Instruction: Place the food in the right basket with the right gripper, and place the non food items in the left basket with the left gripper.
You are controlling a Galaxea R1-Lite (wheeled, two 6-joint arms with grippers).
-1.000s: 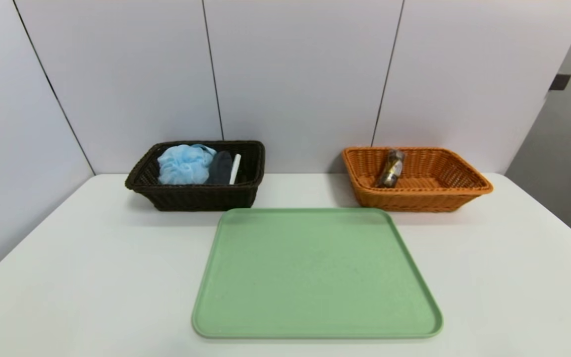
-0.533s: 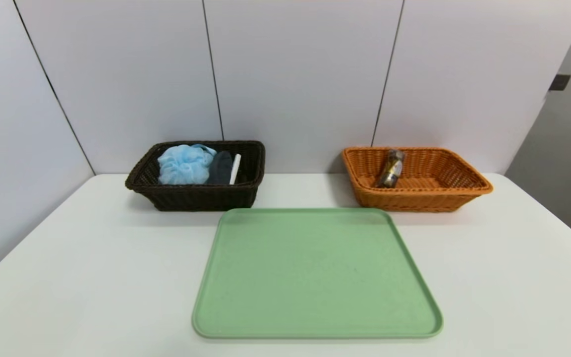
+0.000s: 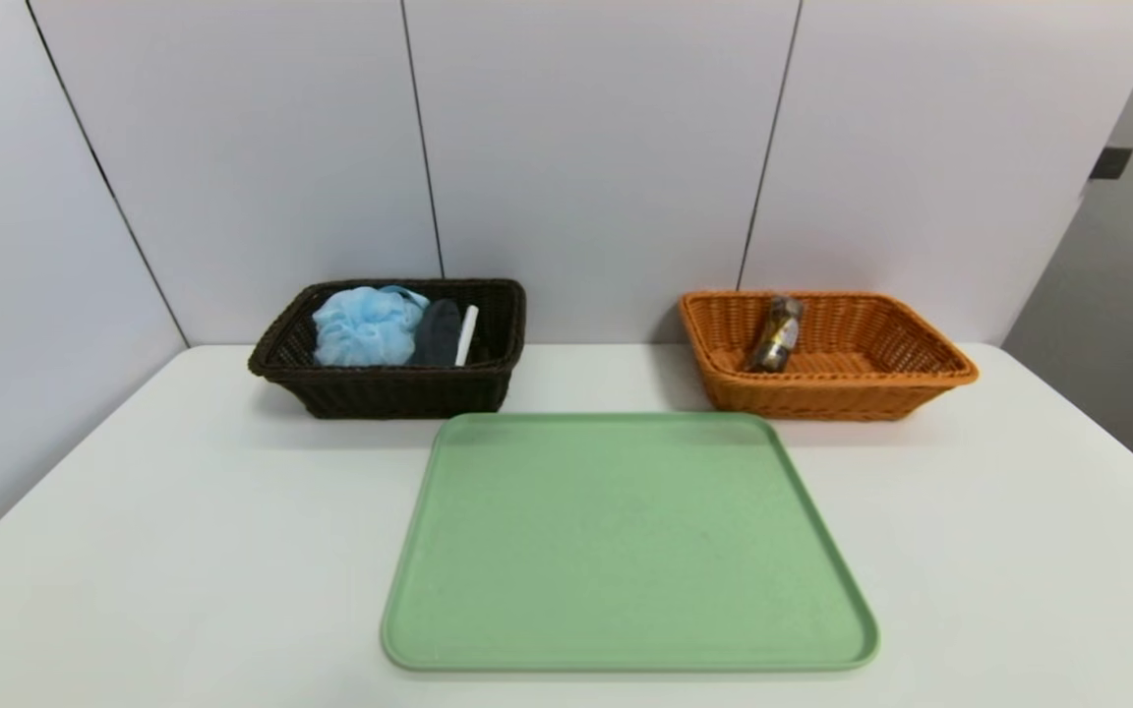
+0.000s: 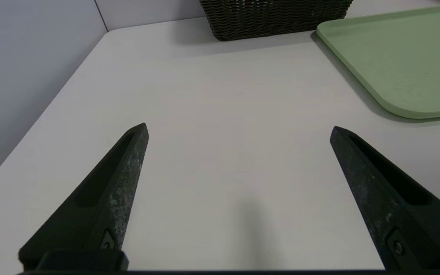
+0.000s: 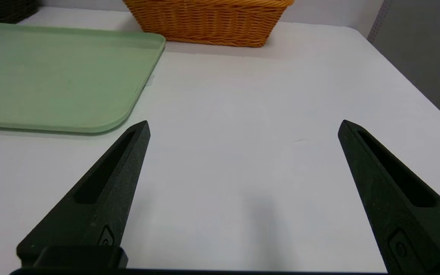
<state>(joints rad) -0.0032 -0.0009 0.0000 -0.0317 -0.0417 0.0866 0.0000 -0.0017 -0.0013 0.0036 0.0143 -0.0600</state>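
Food (image 3: 775, 334), a wrapped packet, is lying in the orange basket (image 3: 930, 369) near the table's back right edge, while a blue puff (image 3: 367, 325), a dark item (image 3: 438, 333) and a white stick (image 3: 467, 334) are sitting in the dark basket (image 3: 370, 388) near the back left edge. The tray (image 3: 626, 551) between them is carrying nothing, so the sorting is looking finished, with nothing left to move. The left gripper (image 4: 239, 130) is hanging over bare table (image 3: 183, 551) beside the tray's left edge, fingers spread wide and holding nothing. The right gripper (image 5: 243, 128) is doing likewise off the tray's right edge. Both are pointing toward the baskets with open room around them.
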